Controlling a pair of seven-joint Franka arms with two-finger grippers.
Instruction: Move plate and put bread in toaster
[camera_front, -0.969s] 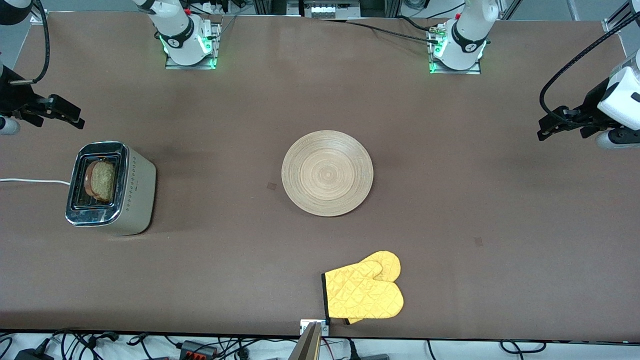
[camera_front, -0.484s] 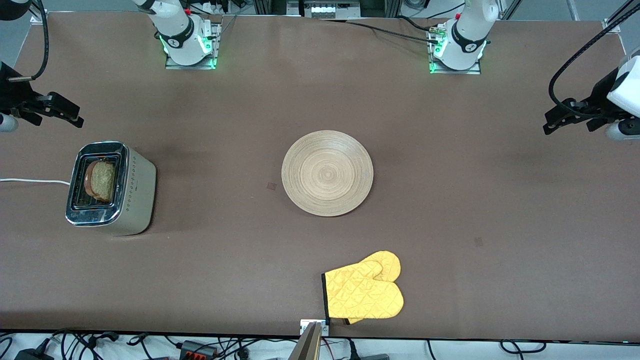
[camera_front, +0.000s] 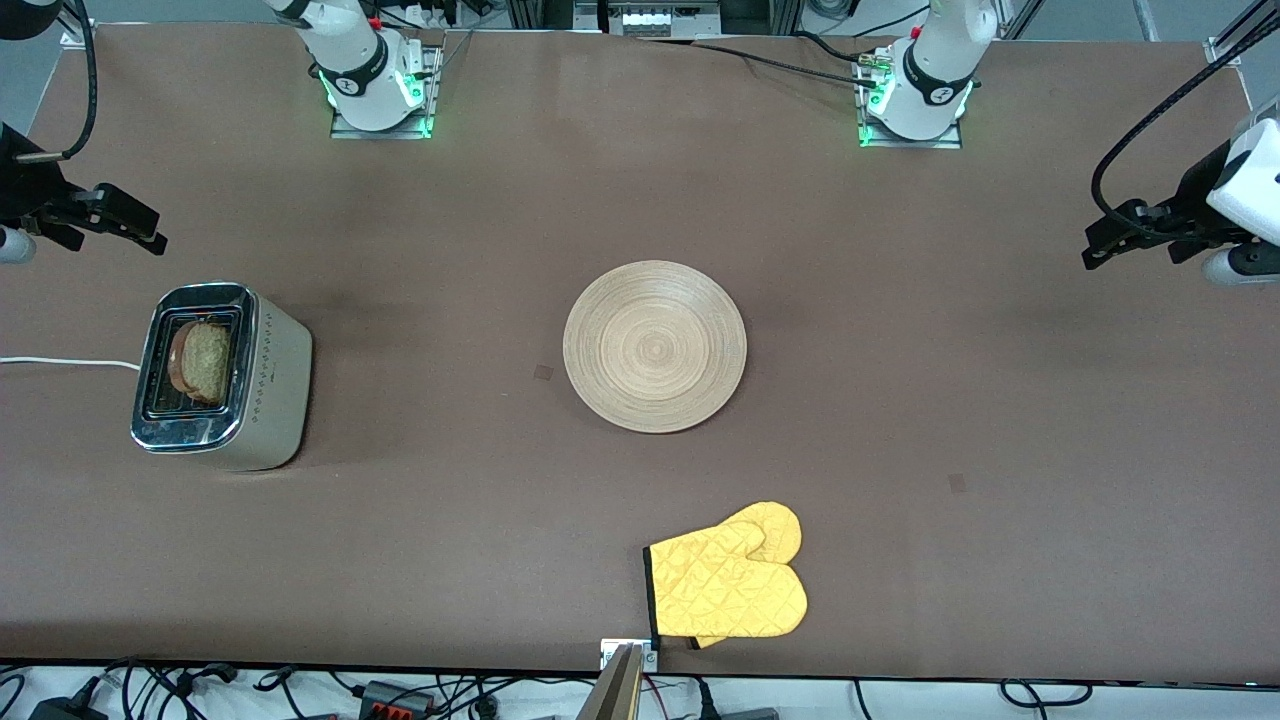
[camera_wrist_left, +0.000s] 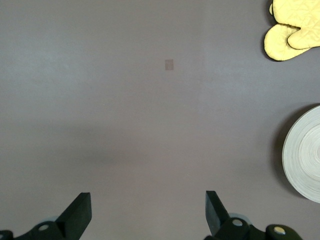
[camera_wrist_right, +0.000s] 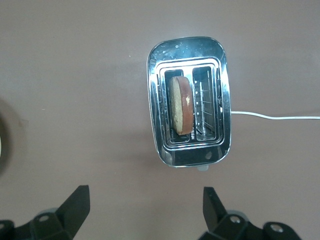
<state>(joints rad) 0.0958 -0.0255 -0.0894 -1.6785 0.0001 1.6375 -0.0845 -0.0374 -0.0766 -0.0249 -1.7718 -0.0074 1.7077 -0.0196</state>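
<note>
The light-wood plate (camera_front: 655, 345) lies bare at the middle of the table, and its rim (camera_wrist_left: 305, 155) shows in the left wrist view. The toaster (camera_front: 275, 385) stands at the right arm's end of the table. The bread (camera_front: 203, 360) stands upright in one of its two slots, and the bread (camera_wrist_right: 181, 104) is seen from above in the right wrist view, inside the chrome top (camera_wrist_right: 187, 50). My right gripper (camera_front: 150, 238) hovers open over bare table beside the toaster, holding nothing. My left gripper (camera_front: 1095, 255) hovers open and empty over bare table at the left arm's end.
A yellow oven mitt (camera_front: 728, 585) lies near the table's front edge, nearer to the camera than the plate; the mitt (camera_wrist_left: 295, 30) also shows in the left wrist view. The toaster's white cord (camera_front: 60, 362) runs off the table's end.
The left arm has barely moved. The right gripper has stayed where it was. Plate, bread and toaster have not moved.
</note>
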